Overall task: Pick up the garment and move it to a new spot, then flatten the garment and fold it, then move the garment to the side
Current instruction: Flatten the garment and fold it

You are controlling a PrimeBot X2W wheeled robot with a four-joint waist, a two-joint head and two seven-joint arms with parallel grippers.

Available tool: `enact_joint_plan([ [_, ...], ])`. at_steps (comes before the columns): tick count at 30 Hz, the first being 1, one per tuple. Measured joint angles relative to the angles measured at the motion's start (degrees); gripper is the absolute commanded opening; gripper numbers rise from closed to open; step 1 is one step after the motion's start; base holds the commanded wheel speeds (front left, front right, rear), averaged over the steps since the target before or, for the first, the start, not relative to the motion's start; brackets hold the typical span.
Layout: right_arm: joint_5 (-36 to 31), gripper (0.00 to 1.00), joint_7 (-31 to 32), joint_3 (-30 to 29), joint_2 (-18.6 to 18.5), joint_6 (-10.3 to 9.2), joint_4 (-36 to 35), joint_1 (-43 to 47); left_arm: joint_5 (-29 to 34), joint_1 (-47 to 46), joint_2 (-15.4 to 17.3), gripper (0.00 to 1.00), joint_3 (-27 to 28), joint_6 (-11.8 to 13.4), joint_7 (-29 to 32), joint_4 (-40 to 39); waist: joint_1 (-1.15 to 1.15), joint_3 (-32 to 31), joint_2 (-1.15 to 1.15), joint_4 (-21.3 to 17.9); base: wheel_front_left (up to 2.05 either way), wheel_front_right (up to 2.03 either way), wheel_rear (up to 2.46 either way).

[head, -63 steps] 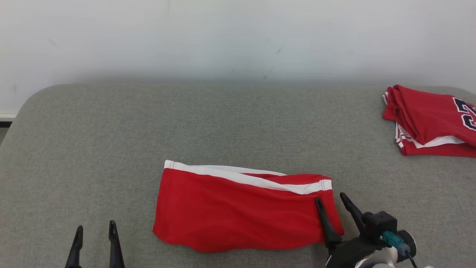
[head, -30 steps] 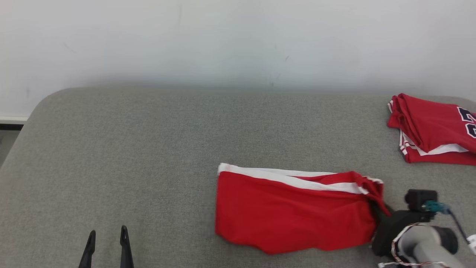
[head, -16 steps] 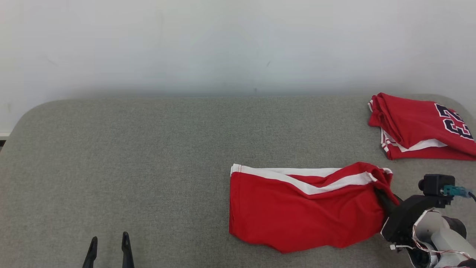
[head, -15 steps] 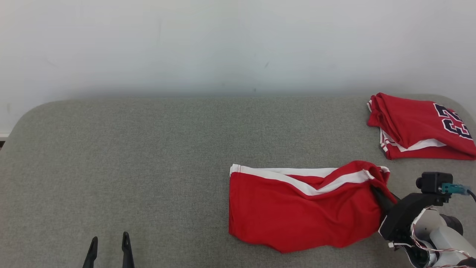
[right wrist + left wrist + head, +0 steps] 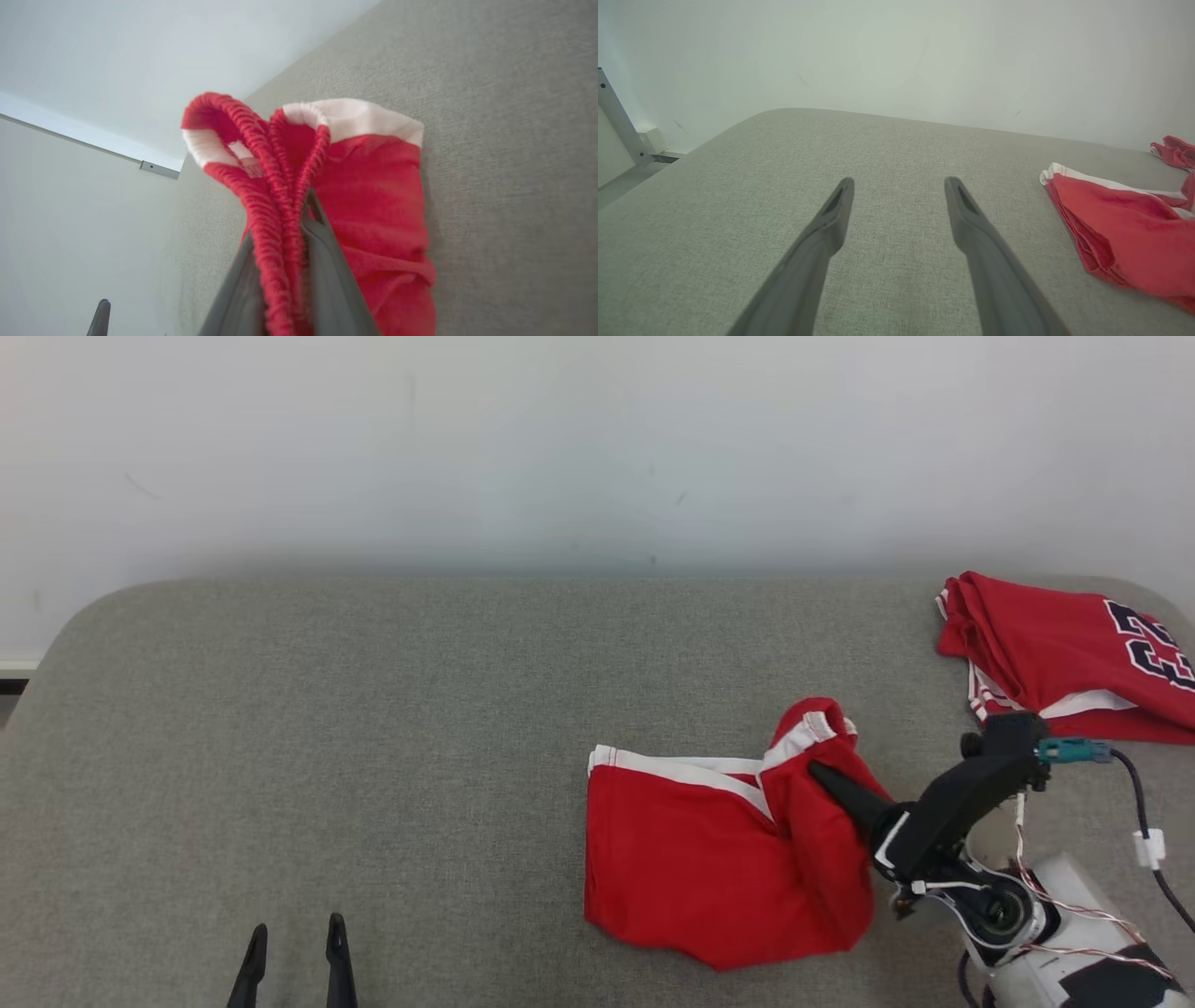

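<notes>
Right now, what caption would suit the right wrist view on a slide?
Right end effector shut on the red garment at its bunched, white-trimmed edge, grey padded surface behind.

Big grey fabric-covered surface with rounded corners, right up against a plain white wall. On its far right corner lies a folded red jersey, dark numbers, white-striped trim. A slanted grey metal strut stands past the left edge.

One garment: bright red soft fabric with a white band along its far edge, mostly folded flat. It lay right of centre on the grey padded surface. Its right end stood bunched and lifted off that surface, with the ribbed hem gathered in folds.
</notes>
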Motion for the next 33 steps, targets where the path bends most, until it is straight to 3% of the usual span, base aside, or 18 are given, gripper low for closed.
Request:
enact_joint_plan([
  [5,0.0,0.0,3.2,-1.6,5.5,0.0,2.8,-2.9,-0.2,0.0,0.0,1.0,-0.9,0.2,0.0,0.3,0.0,0.3,0.0,1.3,0.0,0.0,0.0],
  [12,-6.5,0.0,4.2,-1.5,11.7,0.0,8.1,-6.6,-0.9,-1.2,0.0,1.0,-2.0,0.3,0.0,1.4,0.0,0.8,0.0,3.2,0.0,0.0,0.0],
  [22,-18.7,0.0,-2.6,-1.3,14.6,0.0,16.6,-8.8,-2.6,-1.8,0.0,1.0,-3.3,0.8,0.0,2.1,0.0,1.4,0.0,5.9,0.0,0.0,0.0],
  [28,-21.1,0.0,-5.2,0.0,15.8,0.0,19.9,-9.7,-3.0,-2.3,0.0,1.0,-3.9,0.9,0.0,2.5,0.0,2.0,0.0,6.6,0.0,0.0,0.0],
  [29,-22.1,0.11,-5.8,1.5,15.8,0.0,19.7,-9.8,-3.0,-2.3,0.0,1.0,-3.9,0.9,0.0,2.6,0.01,2.0,0.0,6.7,0.0,0.0,0.0],
  [30,-23.8,0.45,-6.9,3.1,15.8,0.0,19.2,-9.9,-3.0,-2.3,0.0,1.0,-3.9,0.9,0.0,2.7,0.0,1.9,0.0,6.8,0.0,0.0,0.0],
  [31,-24.6,1.0,-7.8,4.0,16.0,0.0,18.8,-10.0,-3.0,-2.3,0.0,1.0,-3.8,0.9,0.0,2.8,0.0,1.9,0.0,6.8,0.0,0.0,0.0],
  [33,-24.5,1.0,-9.4,4.6,16.2,0.0,18.5,-10.0,-3.0,-2.3,0.0,1.0,-3.7,0.9,0.0,2.9,0.0,1.6,0.0,6.7,0.0,0.0,0.0],
])
